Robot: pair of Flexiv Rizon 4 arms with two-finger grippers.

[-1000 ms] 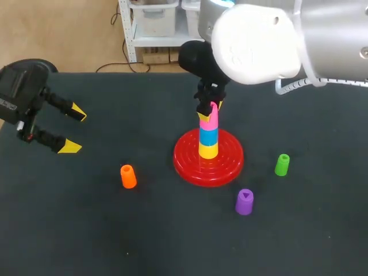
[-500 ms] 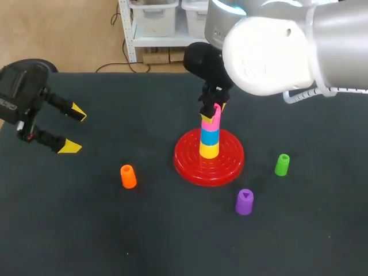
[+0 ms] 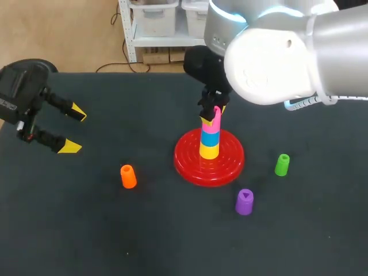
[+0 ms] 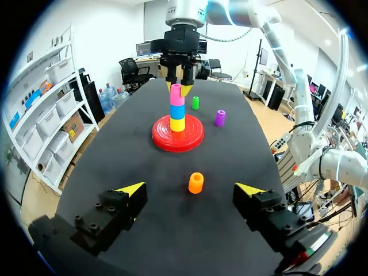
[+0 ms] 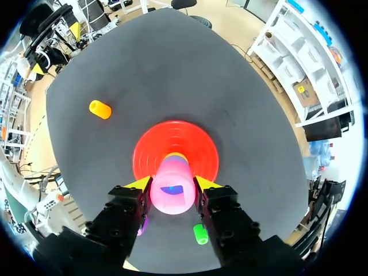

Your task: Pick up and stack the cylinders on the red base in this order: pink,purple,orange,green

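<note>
Directly over the red base at mid-table, the right gripper clamps its 2 yellow-tipped fingers on opposite sides of the pink cylinder. That piece stands upright as the top of a 3-piece column: pink on a blue cylinder, blue on a yellow cylinder, and yellow on the centre of the base. The right wrist view looks straight down and shows both fingers pressed against the pink cylinder, with the base's red rings spread around it below.

At the left edge of the dark table, the left gripper hangs with its jaws wide apart and nothing between them. The orange cylinder stands upright on the table to the left of the base, clear of its rim. In the left wrist view it sits ahead of the spread fingers, between them and the base. The purple cylinder stands near the base's front right, and the green cylinder stands to its right. Neither touches the base.
</note>
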